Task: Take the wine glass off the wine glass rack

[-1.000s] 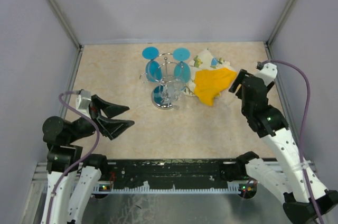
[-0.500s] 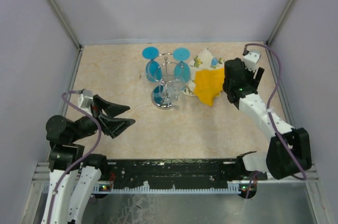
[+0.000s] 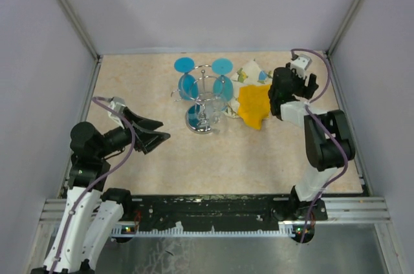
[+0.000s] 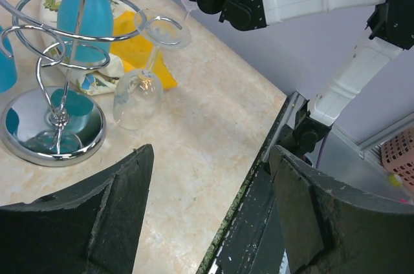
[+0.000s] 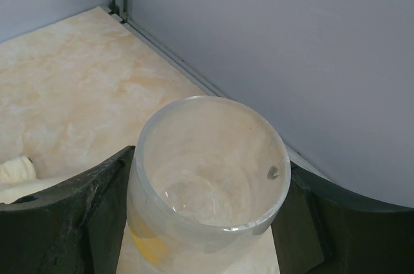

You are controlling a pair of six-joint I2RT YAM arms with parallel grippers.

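Glass, clear and with its rim toward the wrist camera, is pinched between the two fingers of the right gripper, one finger pressed against each side of its wall; its stem is hidden. That gripper sits at the far right of the table, just right of a yellow cloth and apart from the rack. The right arm is folded sharply, elbow toward the near side and wrist toward the far right corner. The left gripper has its jaws spread wide with nothing between them. It is held high at the left, pointing right toward the rack but well apart from it, and the left arm bends up from its base. The rack stands upright in the far middle of the table. Three glasses hang upside down from its loops: a blue glass at the far left, a second blue glass at the far right, and a hung clear glass on the side nearest the cloth. That makes four glasses in all, two clear and two blue, plus one rack and one yellow cloth lying over a patterned cloth.
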